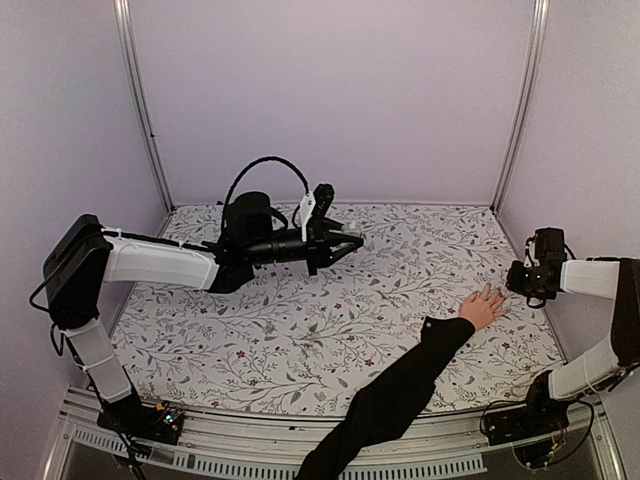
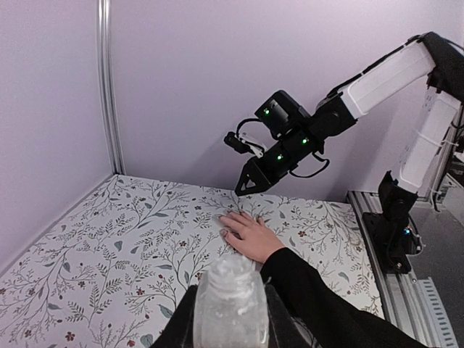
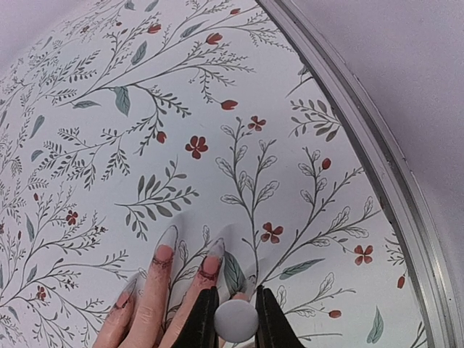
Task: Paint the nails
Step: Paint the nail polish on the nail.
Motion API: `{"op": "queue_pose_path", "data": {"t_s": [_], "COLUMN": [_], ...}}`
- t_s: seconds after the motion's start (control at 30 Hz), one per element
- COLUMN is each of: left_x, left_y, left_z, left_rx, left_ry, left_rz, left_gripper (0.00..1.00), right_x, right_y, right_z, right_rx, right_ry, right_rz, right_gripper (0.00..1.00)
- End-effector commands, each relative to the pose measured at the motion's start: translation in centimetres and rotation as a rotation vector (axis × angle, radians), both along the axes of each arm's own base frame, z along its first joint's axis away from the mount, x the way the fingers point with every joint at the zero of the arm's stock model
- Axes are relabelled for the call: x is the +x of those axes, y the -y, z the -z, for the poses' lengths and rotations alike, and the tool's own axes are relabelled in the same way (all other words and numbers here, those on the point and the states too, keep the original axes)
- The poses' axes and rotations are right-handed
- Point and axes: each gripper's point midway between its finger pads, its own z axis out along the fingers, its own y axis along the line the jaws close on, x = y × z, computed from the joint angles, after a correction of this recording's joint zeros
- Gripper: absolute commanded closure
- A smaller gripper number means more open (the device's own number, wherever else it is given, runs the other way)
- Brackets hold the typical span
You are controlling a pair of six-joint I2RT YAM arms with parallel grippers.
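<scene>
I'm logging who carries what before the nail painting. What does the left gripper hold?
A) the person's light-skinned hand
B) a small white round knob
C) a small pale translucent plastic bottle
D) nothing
C: the left wrist view shows the small pale translucent plastic bottle clamped between the black fingers of the left gripper.

No writing, brand, number or sign can be read anywhere; the bottle [image 2: 230, 308], the round white cap [image 3: 235, 320] and the flowered tabletop [image 1: 300, 330] bear none legible.
</scene>
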Motion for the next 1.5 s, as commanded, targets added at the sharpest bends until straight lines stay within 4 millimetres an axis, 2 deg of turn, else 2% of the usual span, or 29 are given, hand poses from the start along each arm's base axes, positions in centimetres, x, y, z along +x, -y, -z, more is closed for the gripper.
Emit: {"op": "queue_pose_path", "data": {"t_s": [0.0,1.47], "left_x": [0.62,0.5], "left_y": [-0.34,-0.42], "left_z": [-0.97,-0.89], "left_rx": [-0.03,-0.037], "left_ry": [0.016,0.012], "left_rz": [-0.015,-0.014], "left_gripper": [1.0,1.0], "right_x": [0.57,-0.27], "right_y": [0.09,0.31], "right_z": [-0.3,-0.23], "right_rx": [0.01,0.009], "right_ry": [0.024,0.003], "right_rz": [0.008,0.034], "right_gripper": [1.0,1.0]}}
